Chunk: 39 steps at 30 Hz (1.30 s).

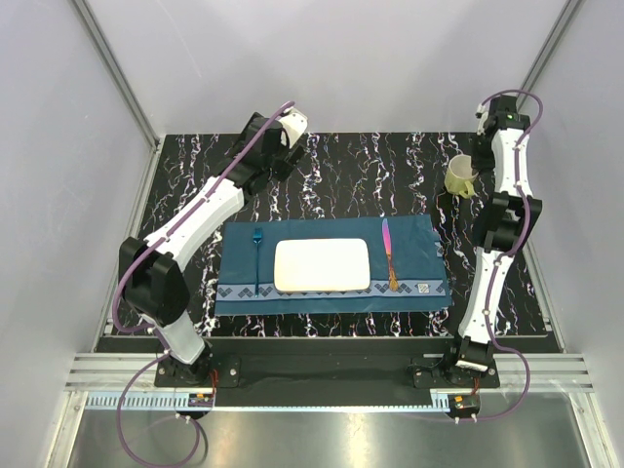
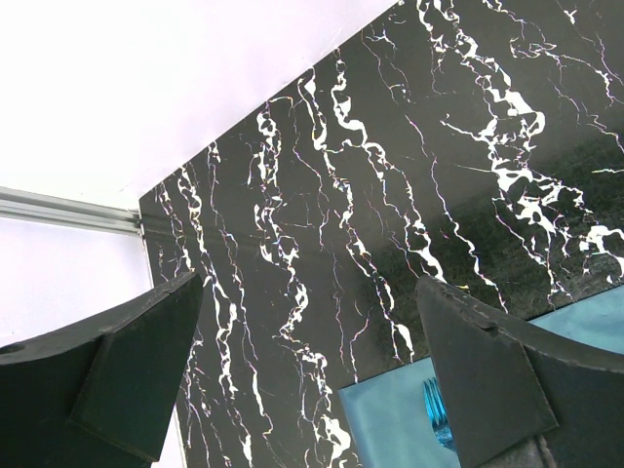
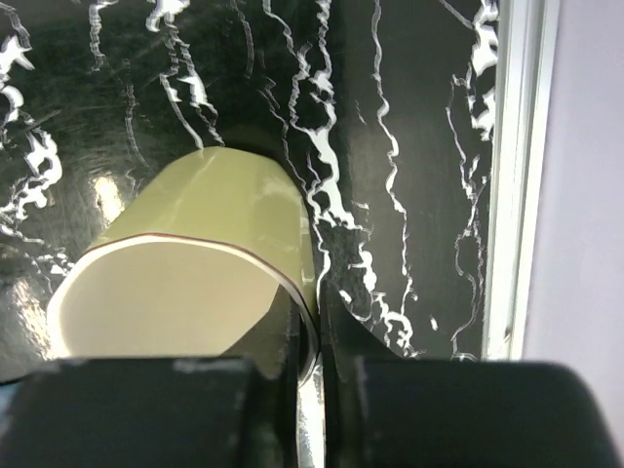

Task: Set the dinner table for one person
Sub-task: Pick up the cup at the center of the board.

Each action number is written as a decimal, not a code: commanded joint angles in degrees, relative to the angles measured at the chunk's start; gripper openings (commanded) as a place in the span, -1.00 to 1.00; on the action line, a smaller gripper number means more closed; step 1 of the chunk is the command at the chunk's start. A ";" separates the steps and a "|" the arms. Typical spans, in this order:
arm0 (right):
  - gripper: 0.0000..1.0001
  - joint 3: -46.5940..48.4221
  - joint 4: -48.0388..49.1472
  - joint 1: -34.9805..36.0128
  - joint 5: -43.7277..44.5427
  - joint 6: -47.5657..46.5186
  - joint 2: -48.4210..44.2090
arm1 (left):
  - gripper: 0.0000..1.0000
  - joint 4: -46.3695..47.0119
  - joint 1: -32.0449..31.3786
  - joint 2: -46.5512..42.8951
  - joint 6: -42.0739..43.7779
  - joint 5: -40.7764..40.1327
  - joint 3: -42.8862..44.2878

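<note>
From above, the left gripper point(image 2: 307, 289) hung over bare dinner table point(image 1: 390, 166) toward the far left. Only its own wrist camera showed the two fingers spread wide with nothing between them, and, at the bottom edge, a corner of the teal placemat point(image 1: 331, 302) with the tines of the blue fork point(image 1: 257, 255).

The overhead view alone took in the whole setting. The placemat lay at the near middle of the black, white-veined tabletop. On it were the fork at the left, a white rectangular plate point(image 1: 322, 265) in the centre and a pink-bladed knife point(image 1: 389, 255) with an orange handle at the right, all apart from one another.

At the far right, off the mat, stood a pale yellow-green mug point(image 1: 460, 175), upright on the tabletop. The overhead view showed the right gripper point(image 3: 317, 314) only as touching the mug. The right wrist camera showed its fingers drawn almost together, pinching the mug's right wall at the rim.
</note>
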 commanded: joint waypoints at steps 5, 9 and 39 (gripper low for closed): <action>-1.00 1.84 -0.75 0.30 -0.19 0.06 0.68 | 0.97 2.19 0.26 -0.70 0.28 -1.68 2.02; -1.00 1.66 -1.01 0.30 -0.37 -0.55 0.68 | 0.98 2.10 0.26 -0.88 0.11 -1.86 1.94; -1.00 2.20 -12.17 2.05 -20.85 -10.48 -14.42 | 0.97 1.75 0.26 -5.01 -0.60 -1.42 -2.63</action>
